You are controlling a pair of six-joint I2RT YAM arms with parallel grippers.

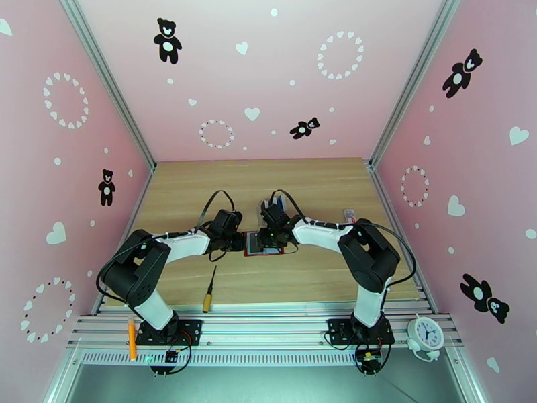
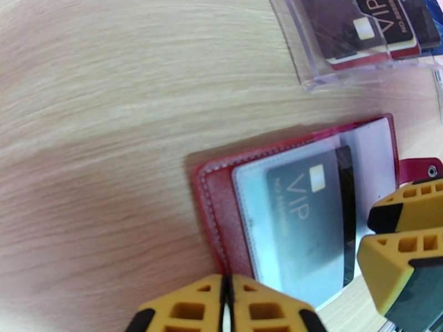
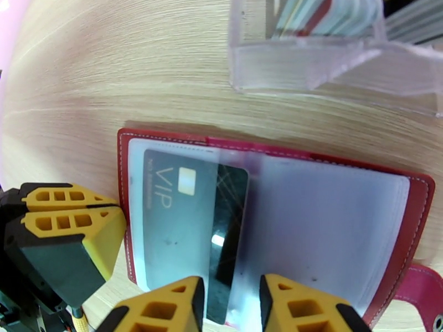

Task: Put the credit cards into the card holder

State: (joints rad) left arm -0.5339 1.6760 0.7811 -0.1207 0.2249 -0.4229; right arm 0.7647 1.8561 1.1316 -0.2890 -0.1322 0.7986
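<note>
Top external: the two arms meet over the middle of the wooden table [image 1: 322,183]. The card holder [image 1: 252,246] lies open and flat between the left gripper [image 1: 236,243] and the right gripper [image 1: 272,242]. The jaw state is too small to read from here. A yellow-handled screwdriver [image 1: 209,293] lies nearer the bases, apart from the holder. A white clock [image 1: 425,332] stands by the right base.

Left wrist: the left gripper [image 2: 227,305] has its fingers pressed together at the red edge of the card holder [image 2: 213,211]. I cannot tell whether anything is nipped between them. A black card [image 2: 310,217] marked VIP sits partly inside a clear sleeve of the holder. The right gripper [image 2: 382,234] hangs over the sleeve's far side, near the snap tab [image 2: 418,168]. A clear rack [image 2: 310,56] holding more cards stands beyond the holder.

Right wrist: the right gripper [image 3: 232,305] has its fingers spread, and the near end of the black card [image 3: 177,228] lies in the gap below them. The card holder [image 3: 415,217] lies open, with the card on its left leaf. The left gripper [image 3: 105,208] is closed at the holder's left rim. The clear rack [image 3: 310,62] stands behind the holder.
</note>
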